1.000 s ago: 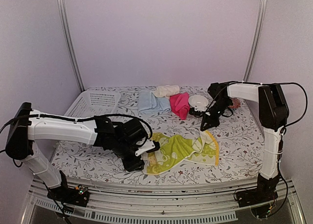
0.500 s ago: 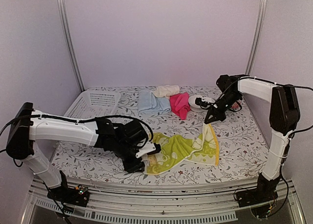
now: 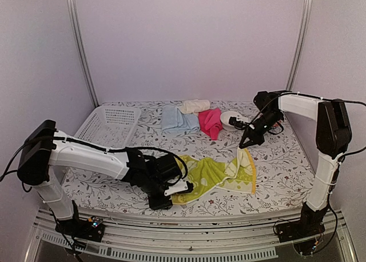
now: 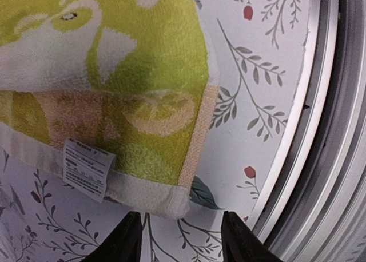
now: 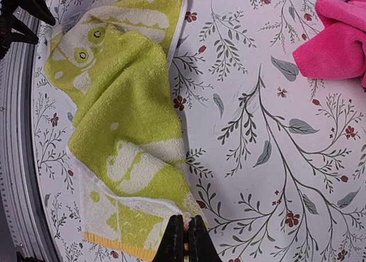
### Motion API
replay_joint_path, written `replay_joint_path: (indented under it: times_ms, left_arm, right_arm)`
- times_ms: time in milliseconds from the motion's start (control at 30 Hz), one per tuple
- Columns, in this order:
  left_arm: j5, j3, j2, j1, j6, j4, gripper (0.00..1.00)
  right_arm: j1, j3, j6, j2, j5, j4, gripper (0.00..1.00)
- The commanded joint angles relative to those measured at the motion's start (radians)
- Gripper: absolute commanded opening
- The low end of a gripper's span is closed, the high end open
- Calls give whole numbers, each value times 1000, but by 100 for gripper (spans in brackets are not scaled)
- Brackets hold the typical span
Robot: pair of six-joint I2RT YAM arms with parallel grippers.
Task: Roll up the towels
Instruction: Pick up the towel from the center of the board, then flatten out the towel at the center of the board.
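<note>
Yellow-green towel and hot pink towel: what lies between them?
Only bare floral table covering between the yellow-green towel and hot pink towel, clearest in the right wrist view.

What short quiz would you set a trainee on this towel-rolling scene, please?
1. True or false: the right gripper is shut on an edge of the yellow-green towel.
2. Seen from the top camera, where does the white basket stand? A) back left B) back right C) front centre
3. Fill in: the left gripper hovers by that towel's near corner with its jaws ___.

Key: 1 true; 2 A; 3 open.
</note>
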Motion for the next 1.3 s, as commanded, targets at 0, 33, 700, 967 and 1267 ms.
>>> replay_joint_path:
  times_ms: [0, 33, 700, 967, 1267]
  left_arm:
    - [-67, -2, 21, -24, 26, 44, 49]
    - [-72, -1, 23, -26, 29, 47, 48]
    - [-230, -55, -15, 7, 36, 120, 1]
    - [-251, 31, -285, 286, -21, 192, 0]
    - [-342, 294, -315, 357, -28, 108, 0]
  right_arm:
    - [0, -16, 12, -31, -26, 9, 2]
    - [0, -17, 13, -32, -27, 10, 2]
    - [-98, -108, 102, -115, -146, 76, 2]
    - [-239, -68, 254, -289, -185, 152, 2]
    - [-257, 77, 414, -460, -112, 195, 2]
